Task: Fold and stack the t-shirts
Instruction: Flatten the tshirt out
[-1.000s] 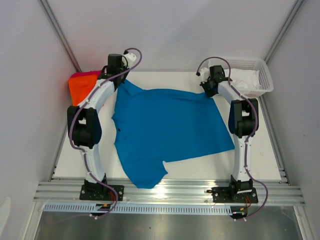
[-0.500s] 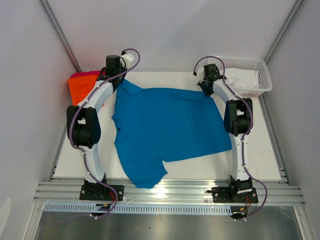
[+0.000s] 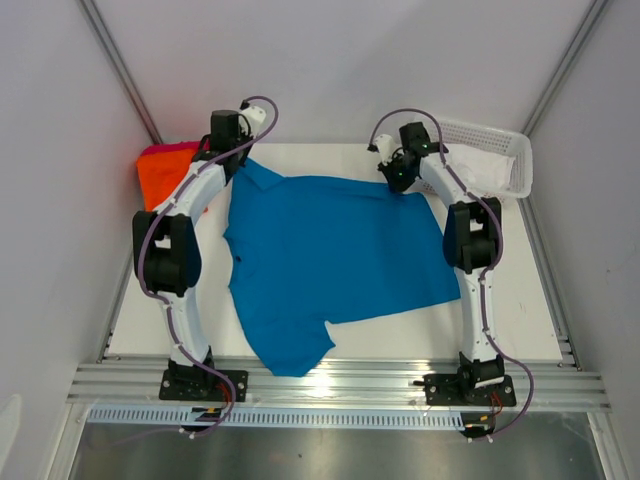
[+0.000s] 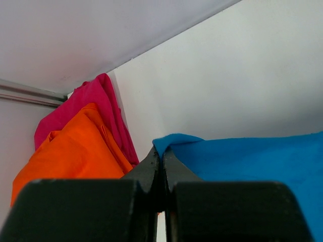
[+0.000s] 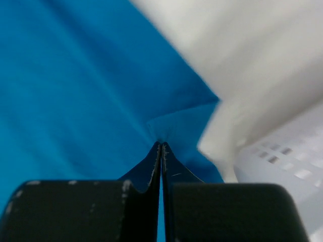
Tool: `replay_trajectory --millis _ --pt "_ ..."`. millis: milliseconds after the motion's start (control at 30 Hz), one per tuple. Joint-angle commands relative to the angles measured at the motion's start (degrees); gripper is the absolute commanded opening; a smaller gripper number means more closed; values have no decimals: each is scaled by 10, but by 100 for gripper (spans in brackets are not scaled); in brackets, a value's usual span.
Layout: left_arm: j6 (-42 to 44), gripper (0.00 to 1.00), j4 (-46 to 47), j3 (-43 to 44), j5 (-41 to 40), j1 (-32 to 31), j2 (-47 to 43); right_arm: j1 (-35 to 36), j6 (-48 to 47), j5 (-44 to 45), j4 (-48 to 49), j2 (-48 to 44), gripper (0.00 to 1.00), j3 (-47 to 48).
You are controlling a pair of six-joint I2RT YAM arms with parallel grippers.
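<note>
A bright blue t-shirt (image 3: 330, 255) lies spread across the white table (image 3: 520, 300). My left gripper (image 3: 242, 160) is shut on its far left corner (image 4: 169, 141), pinching the cloth between the fingertips. My right gripper (image 3: 398, 180) is shut on its far right corner (image 5: 174, 126). An orange t-shirt (image 3: 160, 180) and a pinkish-red t-shirt (image 3: 170, 150) lie bunched at the table's far left corner, orange (image 4: 70, 151) in front of pinkish-red (image 4: 98, 101) in the left wrist view.
A white lattice basket (image 3: 490, 160) with white cloth inside stands at the far right, close beside my right gripper; its wall (image 5: 287, 156) shows in the right wrist view. Grey walls enclose the table on three sides.
My right gripper has dragged the blue shirt's far right corner leftward. The basket has shifted left and turned with it. The left gripper has stayed put.
</note>
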Motion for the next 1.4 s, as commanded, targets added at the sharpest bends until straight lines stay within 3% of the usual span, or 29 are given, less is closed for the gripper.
replay_trajectory --millis 0,400,700,1000,1233,1367 --pt "-11 0 10 3 5 6 -27 27 -79 -97 22 -14 0 56" --pt "-12 0 5 1 11 12 -31 47 -84 17 34 6 0 60" --pt "-14 0 -2 3 12 12 -34 42 -83 55 33 24 0 60" --pt "-12 0 -10 4 12 12 -35 26 -99 214 53 83 0 85" --pt "-13 0 -3 3 3 12 -34 13 -88 225 69 80 0 93" --pt "-14 0 8 2 -9 12 -38 21 -88 247 132 71 0 93"
